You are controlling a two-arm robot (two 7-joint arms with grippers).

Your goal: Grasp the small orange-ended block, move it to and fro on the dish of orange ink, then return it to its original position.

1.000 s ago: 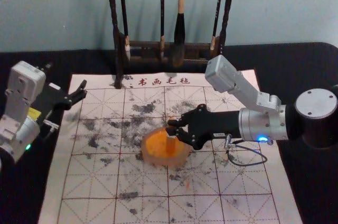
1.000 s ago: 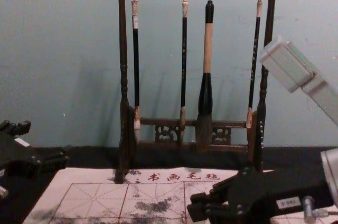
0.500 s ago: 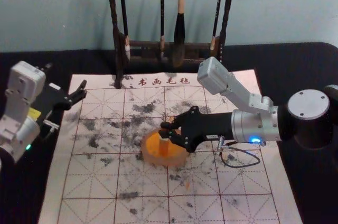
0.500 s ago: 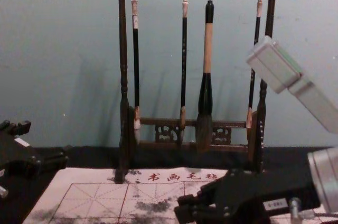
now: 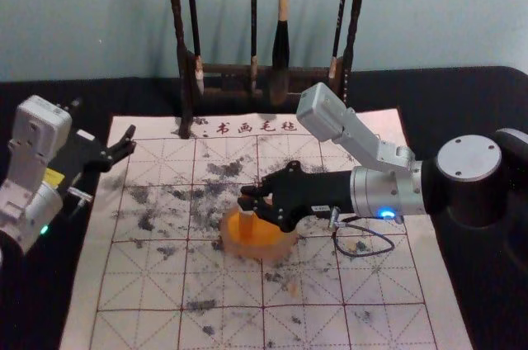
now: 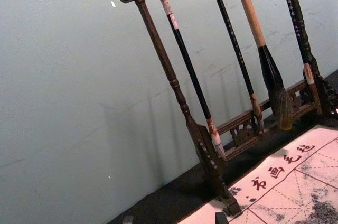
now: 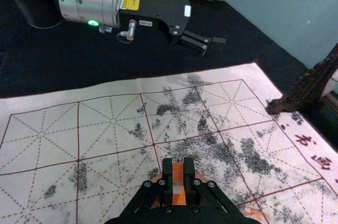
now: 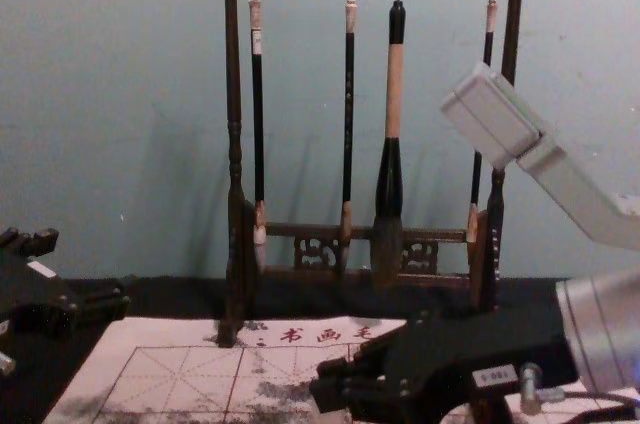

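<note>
My right gripper (image 5: 250, 200) is shut on the small block (image 5: 246, 224), holding it upright with its lower end at the left part of the orange ink dish (image 5: 281, 249). In the right wrist view, the right gripper (image 7: 178, 174) has the block (image 7: 178, 188) pinched between its two fingers, and the dish shows partly behind them. Whether the block touches the ink is hard to tell. My left gripper (image 5: 126, 145) is parked at the mat's left edge with its fingers spread; it shows open in the left wrist view too, the left gripper (image 6: 174, 218) holding nothing.
A white calligraphy mat (image 5: 140, 284) with red grid lines and dark ink smudges lies under the dish. Behind it stands a dark wooden rack (image 8: 233, 124) with several hanging brushes, including a thick one (image 8: 393, 94). Black cloth (image 5: 462, 94) surrounds the mat.
Holding the block, my right gripper has moved leftward across the dish, from near its right-hand part to its left part. The left arm has stayed still.
</note>
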